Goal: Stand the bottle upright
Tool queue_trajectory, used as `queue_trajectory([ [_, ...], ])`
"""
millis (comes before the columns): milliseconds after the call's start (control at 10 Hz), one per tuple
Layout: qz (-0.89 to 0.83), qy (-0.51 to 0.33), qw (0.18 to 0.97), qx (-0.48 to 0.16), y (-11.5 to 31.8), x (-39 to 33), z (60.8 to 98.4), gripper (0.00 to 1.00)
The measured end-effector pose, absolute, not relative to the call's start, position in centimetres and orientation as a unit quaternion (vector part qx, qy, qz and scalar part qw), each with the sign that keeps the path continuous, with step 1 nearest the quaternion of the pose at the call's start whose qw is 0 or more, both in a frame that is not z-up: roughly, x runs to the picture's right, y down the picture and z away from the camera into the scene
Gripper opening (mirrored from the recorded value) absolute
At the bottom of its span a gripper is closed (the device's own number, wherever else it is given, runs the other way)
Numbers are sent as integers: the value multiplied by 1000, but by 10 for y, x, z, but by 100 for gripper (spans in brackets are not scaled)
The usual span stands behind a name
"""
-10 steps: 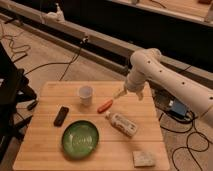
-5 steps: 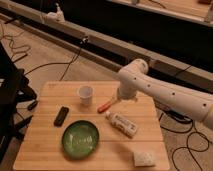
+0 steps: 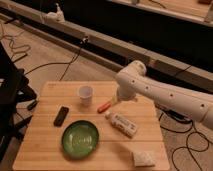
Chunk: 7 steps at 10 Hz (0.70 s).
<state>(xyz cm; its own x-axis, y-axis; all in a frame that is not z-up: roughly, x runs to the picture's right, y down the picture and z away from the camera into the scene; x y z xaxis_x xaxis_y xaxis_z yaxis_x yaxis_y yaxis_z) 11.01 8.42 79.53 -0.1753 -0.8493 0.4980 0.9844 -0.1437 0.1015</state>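
Camera view: the bottle (image 3: 122,124) lies on its side on the wooden surface (image 3: 50,150), just right of the green bowl (image 3: 80,139). Its long axis slants from the cap, nearest the bowl, to the base further right. The claw (image 3: 116,100) hangs beyond the bowl's far right, by the orange piece (image 3: 104,106), spread and holding nothing (tips partly hidden by the wrist). The bottle lies on the claw's camera side, cap end nearest, so the reach probably runs that way
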Motion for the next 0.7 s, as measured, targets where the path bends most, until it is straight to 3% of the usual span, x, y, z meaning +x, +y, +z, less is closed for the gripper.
queue_trajectory([
  [700, -743, -270, 596, -144, 113, 55, 814, 80],
])
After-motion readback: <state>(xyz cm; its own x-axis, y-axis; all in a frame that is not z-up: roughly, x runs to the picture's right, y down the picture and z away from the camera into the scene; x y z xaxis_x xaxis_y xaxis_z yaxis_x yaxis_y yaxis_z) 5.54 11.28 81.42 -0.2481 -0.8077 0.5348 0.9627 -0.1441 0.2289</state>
